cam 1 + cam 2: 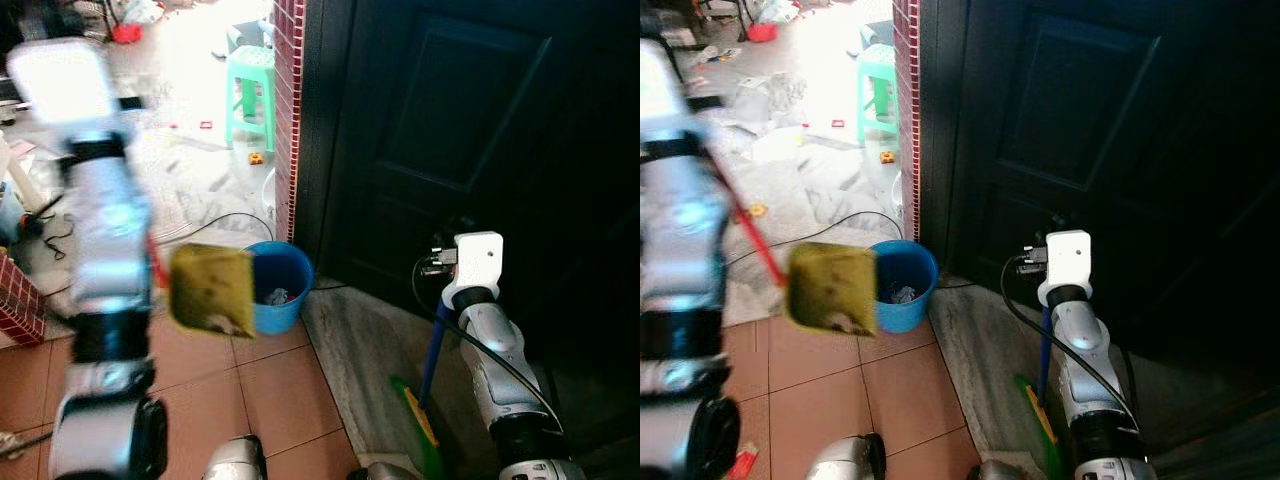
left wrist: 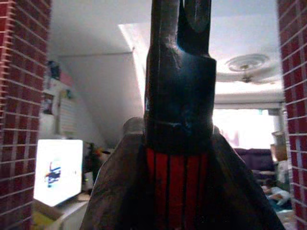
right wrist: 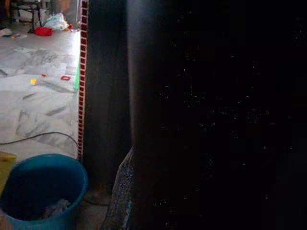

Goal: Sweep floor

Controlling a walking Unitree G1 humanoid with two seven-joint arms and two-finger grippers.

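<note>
My raised left arm (image 1: 105, 250) holds an olive-yellow dustpan (image 1: 212, 290) by its red handle (image 1: 758, 245), tilted beside the rim of a blue bucket (image 1: 285, 290) that has some litter inside. In the left wrist view my left gripper (image 2: 181, 12) is shut on that red handle (image 2: 177, 187). My right gripper (image 1: 441, 264) stands shut on the blue pole (image 1: 434, 350) of a broom. The broom's green and yellow head (image 1: 422, 420) rests on the grey stone sill. The pole is a dark blur in the right wrist view, near the bucket (image 3: 41, 189).
A dark door (image 1: 460, 130) stands straight ahead, with a red brick column (image 1: 288, 100) at its left. A green stool (image 1: 250, 90) and scattered litter lie beyond on the pale floor. A black cable (image 1: 215, 220) runs toward the bucket. Terracotta tiles (image 1: 270, 390) are underfoot.
</note>
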